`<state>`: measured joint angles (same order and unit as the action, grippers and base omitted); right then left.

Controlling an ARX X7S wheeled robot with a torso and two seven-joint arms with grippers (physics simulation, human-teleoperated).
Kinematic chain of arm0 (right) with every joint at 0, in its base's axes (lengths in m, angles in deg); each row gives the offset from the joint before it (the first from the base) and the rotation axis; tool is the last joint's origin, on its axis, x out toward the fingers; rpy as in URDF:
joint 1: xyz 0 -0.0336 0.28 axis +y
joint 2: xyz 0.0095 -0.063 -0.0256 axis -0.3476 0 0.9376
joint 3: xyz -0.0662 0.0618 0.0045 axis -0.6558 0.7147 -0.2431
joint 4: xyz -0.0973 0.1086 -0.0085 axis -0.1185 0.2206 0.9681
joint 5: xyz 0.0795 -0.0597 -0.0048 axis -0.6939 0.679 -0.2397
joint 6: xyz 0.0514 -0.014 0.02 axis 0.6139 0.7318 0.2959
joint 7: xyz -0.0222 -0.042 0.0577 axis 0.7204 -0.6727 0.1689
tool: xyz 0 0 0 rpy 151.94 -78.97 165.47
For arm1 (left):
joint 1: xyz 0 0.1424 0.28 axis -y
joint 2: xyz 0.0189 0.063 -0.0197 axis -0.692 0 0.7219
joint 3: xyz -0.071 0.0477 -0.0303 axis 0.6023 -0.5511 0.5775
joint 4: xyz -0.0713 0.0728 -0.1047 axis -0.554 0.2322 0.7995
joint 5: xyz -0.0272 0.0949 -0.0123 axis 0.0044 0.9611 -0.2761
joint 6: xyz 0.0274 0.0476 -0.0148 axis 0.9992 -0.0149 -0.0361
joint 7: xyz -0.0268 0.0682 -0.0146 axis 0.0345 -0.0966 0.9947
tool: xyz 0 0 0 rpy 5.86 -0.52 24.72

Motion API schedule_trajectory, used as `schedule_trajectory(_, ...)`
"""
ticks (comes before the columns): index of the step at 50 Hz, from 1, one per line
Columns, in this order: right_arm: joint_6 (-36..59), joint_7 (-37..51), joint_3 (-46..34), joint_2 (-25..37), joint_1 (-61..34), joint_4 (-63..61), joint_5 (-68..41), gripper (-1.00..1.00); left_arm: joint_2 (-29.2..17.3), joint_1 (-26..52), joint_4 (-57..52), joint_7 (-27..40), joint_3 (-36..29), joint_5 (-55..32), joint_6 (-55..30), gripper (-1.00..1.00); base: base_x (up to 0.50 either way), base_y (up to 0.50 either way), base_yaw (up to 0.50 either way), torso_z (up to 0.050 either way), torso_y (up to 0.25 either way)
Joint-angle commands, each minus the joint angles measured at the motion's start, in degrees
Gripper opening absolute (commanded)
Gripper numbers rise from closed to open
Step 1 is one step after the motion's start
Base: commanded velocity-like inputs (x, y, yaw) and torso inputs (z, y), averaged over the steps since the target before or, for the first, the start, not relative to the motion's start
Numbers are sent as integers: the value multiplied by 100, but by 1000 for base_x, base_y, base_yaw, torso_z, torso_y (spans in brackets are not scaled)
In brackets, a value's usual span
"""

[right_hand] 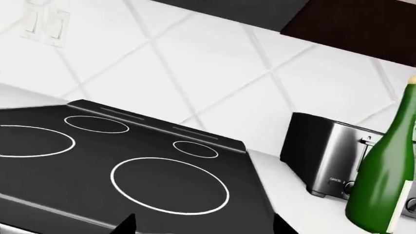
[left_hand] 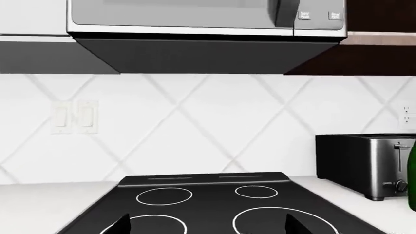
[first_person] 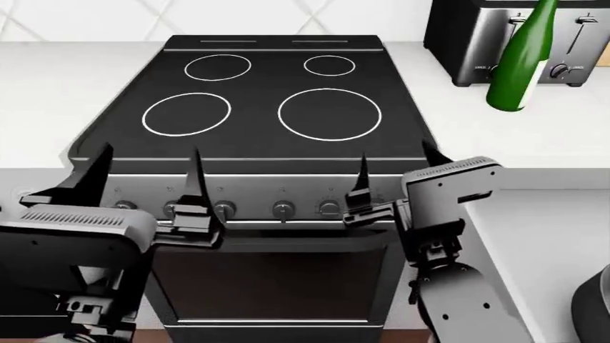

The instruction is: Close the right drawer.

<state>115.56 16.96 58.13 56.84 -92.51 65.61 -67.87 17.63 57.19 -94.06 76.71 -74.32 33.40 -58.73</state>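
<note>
The right drawer does not show plainly in any view. Right of the oven, below the counter's front edge, lies a pale grey surface [first_person: 553, 243]; I cannot tell whether it belongs to the drawer. My left gripper [first_person: 148, 153] hangs open in front of the stove's knob panel, its dark fingertips pointing at the cooktop [first_person: 267, 107]. My right gripper [first_person: 396, 156] is open too, at the stove's front right corner. In the left wrist view the left gripper [left_hand: 206, 225] holds nothing, and in the right wrist view the right gripper [right_hand: 204, 226] is also empty.
A green bottle [first_person: 519, 64] stands on the white counter right of the stove, in front of a steel toaster [first_person: 458, 43]. The steel oven door [first_person: 276, 286] is below the knobs. A microwave [left_hand: 182, 14] hangs above the cooktop. A dark rounded shape [first_person: 593, 307] sits at the lower right.
</note>
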Motion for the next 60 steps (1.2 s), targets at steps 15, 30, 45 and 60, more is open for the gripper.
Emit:
schedule_trajectory(15,1720,47,-276,102,-575,-1364,190,100,-1096,1024,-918,1827,458,-2776,-912,100,0,0,0,0,0)
schedule_trajectory(30,2896,86,-460,126,-1045,-2166,355,100,-2123,1802,-863,3331,401,-4740,-453,100,0,0,0,0,0)
schedule_trajectory(45,3682,33,-629,253,-1634,-2503,462,100,-2436,2628,-725,3831,265,-5435,-555,100,0,0,0,0,0)
schedule_trajectory(60,4510,-107,-1176,382,-2428,-2627,538,100,-2646,3276,-785,4228,181,-5962,-568,100,0,0,0,0,0)
